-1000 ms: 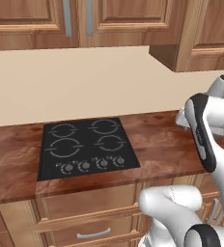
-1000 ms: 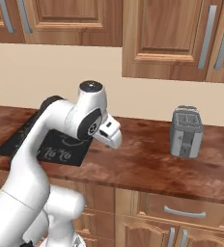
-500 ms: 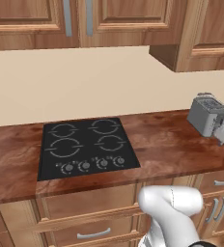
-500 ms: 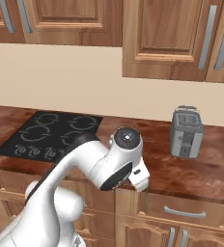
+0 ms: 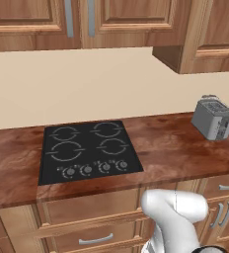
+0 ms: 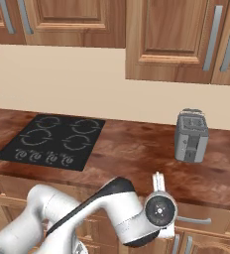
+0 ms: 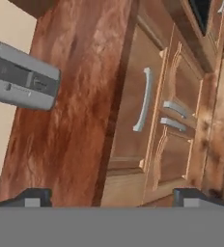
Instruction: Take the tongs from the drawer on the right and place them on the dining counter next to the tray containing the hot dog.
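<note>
In the hand view my gripper (image 7: 113,198) is open, its two dark fingertips (image 7: 34,197) far apart with nothing between them. It looks along the front of the wood counter at the drawer (image 7: 128,125), which is closed, its silver bar handle (image 7: 142,99) ahead of the fingers. In the right base view my wrist (image 6: 159,211) hangs low in front of the counter edge, just left of the drawer (image 6: 206,214). The drawer (image 5: 224,187) sits at the lower right of the left base view. The tongs are hidden. The dining counter and the tray are out of view.
A grey toaster (image 6: 191,136) (image 5: 212,117) (image 7: 22,77) stands on the wood counter (image 6: 132,158) to the right. The black stovetop (image 5: 89,150) (image 6: 50,141) lies to the left. Cabinet doors with silver handles (image 7: 174,116) sit below the drawer, and upper cabinets (image 6: 176,34) hang above.
The arm has swung down from above the counter to below its front edge. The toaster, which it covered before, now shows in the left base view.
</note>
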Controlling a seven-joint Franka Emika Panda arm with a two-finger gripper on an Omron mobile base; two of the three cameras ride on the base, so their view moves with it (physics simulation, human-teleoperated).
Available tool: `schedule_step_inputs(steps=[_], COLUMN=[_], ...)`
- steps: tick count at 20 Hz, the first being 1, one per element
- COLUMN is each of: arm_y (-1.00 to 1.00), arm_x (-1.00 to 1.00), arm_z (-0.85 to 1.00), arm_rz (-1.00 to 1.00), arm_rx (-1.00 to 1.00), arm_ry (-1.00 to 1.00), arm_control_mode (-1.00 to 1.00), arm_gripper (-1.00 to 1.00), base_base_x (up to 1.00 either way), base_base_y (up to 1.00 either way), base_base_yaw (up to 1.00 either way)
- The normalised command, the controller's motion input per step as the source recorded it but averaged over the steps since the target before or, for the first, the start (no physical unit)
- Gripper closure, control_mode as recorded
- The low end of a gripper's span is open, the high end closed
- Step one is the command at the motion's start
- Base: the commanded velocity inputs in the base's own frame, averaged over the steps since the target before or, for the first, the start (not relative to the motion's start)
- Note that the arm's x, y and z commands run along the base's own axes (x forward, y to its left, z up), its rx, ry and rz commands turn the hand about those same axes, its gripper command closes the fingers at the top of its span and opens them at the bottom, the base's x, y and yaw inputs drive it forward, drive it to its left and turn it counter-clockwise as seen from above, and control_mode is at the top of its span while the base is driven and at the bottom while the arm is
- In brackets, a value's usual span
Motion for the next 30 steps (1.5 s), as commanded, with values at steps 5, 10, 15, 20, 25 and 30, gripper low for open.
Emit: schedule_step_inputs(steps=[5,10,15,20,25,30], arm_y=[-0.65,-0.2,-0.18,-0.34,-0.41,-0.37], arm_x=[-0.23,0.02,0.21,0.3,0.4,0.35], arm_z=[-0.49,-0.45,-0.44,-0.5,-0.48,-0.44], arm_rz=[-0.33,-0.11,0.0,0.0,0.05,0.09], arm_rx=[0.27,0.1,0.02,0.0,0.0,0.05], arm_ry=[-0.29,-0.24,-0.14,-0.07,-0.01,0.0], arm_control_mode=[-1.0,-1.0,-1.0,-1.0,-1.0,-1.0], arm_gripper=[-1.0,-1.0,-1.0,-1.0,-1.0,-1.0], base_base_x=[0.0,0.0,0.0,0.0,0.0,0.0], base_base_y=[0.0,0.0,0.0,0.0,0.0,0.0], base_base_yaw=[0.0,0.0,0.0,0.0,0.0,0.0])
